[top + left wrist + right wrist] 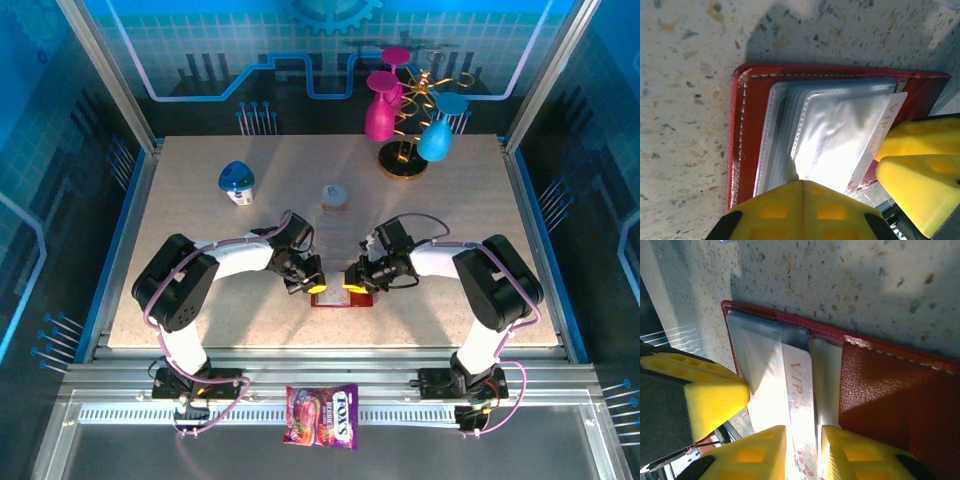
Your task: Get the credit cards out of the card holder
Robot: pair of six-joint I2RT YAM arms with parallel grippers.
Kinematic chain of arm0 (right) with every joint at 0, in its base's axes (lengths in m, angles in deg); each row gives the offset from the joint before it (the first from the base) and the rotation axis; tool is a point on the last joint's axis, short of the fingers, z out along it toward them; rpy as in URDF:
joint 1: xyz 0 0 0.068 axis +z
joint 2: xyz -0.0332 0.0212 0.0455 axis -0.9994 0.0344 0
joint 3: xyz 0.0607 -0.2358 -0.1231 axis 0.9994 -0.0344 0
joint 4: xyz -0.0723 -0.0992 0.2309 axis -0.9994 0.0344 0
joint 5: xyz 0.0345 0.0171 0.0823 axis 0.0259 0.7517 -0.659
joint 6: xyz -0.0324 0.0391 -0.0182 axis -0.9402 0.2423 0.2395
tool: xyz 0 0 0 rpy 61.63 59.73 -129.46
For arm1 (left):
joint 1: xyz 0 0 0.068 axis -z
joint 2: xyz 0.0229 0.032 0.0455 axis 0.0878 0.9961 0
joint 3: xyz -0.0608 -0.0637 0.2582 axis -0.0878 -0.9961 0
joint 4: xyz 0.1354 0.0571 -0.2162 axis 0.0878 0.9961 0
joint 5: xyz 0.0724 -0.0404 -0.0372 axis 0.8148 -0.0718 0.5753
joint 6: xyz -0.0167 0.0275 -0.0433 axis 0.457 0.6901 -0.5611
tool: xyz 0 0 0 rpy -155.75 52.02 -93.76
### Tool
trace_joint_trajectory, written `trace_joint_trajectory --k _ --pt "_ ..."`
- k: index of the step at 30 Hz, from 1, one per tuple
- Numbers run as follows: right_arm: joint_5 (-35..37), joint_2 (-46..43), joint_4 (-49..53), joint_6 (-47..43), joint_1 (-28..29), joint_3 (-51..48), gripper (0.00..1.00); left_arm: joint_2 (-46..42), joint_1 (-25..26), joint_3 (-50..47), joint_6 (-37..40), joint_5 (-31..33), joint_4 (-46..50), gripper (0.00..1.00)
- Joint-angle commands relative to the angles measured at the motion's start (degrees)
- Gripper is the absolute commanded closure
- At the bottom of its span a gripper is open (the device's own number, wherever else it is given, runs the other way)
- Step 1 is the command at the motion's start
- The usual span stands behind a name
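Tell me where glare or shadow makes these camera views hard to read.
Left wrist view: strong glare whitens the grey see-through plastic pockets of the red leather-like card holder. Right wrist view: sunlight washes out the white VIP-printed card, with shadow darkening the holder's flap. Top view: evenly lit; arm shadows fall on the table.

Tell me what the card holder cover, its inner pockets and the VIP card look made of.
Card holder cover: red leather or imitation, going by its grained surface and white stitching. Pockets: thin clear-grey plastic film, shiny and wrinkled, with welded seams. VIP card: looks like stiff glossy white plastic with red print, though glare leaves that uncertain.
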Motion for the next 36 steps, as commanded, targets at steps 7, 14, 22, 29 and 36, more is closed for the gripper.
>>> trace_joint_trajectory --k 7,14,22,29,36 --pt "-2.8 2.4 -3.1 0.4 -1.0 -1.5 0.74 2.0 0.5 -1.6 1.0 1.4 2.7 1.0" --pt "-5.3 4.0 -8.0 2.5 -1.2 -3.3 0.77 2.0 0.5 -1.7 1.2 2.0 3.6 1.0" --pt "-5.6 3.9 -9.2 2.9 -1.3 -4.1 0.8 2.1 0.5 -1.9 1.0 2.2 3.5 1.0" --pt "-4.7 1.9 -8.4 2.8 -1.9 -4.5 0.87 1.8 0.5 -1.8 1.6 3.2 4.6 1.0" --pt "-4.2 0.9 -6.6 1.3 -2.6 -4.6 0.92 1.0 0.5 -2.1 2.0 4.3 5.6 1.0"
